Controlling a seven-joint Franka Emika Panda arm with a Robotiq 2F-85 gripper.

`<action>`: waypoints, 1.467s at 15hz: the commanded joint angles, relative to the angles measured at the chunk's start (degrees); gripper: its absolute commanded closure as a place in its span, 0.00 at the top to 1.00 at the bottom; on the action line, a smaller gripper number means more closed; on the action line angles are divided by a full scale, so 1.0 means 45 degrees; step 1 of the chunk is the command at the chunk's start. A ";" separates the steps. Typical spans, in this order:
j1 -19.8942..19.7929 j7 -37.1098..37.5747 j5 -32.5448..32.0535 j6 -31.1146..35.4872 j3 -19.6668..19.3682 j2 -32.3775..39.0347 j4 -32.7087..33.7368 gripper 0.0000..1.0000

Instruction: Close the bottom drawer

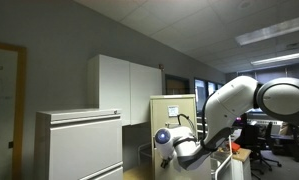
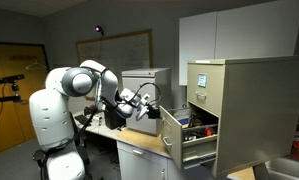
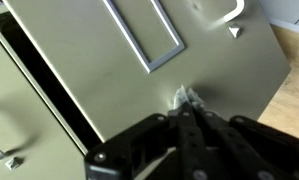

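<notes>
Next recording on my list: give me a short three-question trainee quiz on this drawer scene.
1. True or false: in an exterior view, the bottom drawer of the beige cabinet is fully shut.
2. Multiple choice: in the wrist view, the tips of the gripper touch A) the flat front panel, B) the curved handle, C) the label frame.
3. Short answer: how do the jaws stand in the wrist view?

Key:
1. False. The drawer stands pulled out, with things visible inside.
2. A.
3. Shut, with the tips together against the panel.
</notes>
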 commanded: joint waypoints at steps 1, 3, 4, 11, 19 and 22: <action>0.1323 0.1493 -0.2110 0.0321 -0.1559 0.1804 0.1671 0.00; 0.1737 0.2019 -0.2800 0.0642 -0.2122 0.2508 0.2315 0.00; 0.1820 0.2333 -0.3478 0.0804 -0.2416 0.2983 0.2804 0.00; 0.1501 0.3518 -0.7882 0.0994 -0.3554 0.5017 0.5785 0.00; 0.0922 0.4100 -0.9936 0.0427 -0.3886 0.7028 0.9424 0.00; 0.0690 0.4376 -0.9626 -0.0098 -0.3868 0.7801 1.0614 0.00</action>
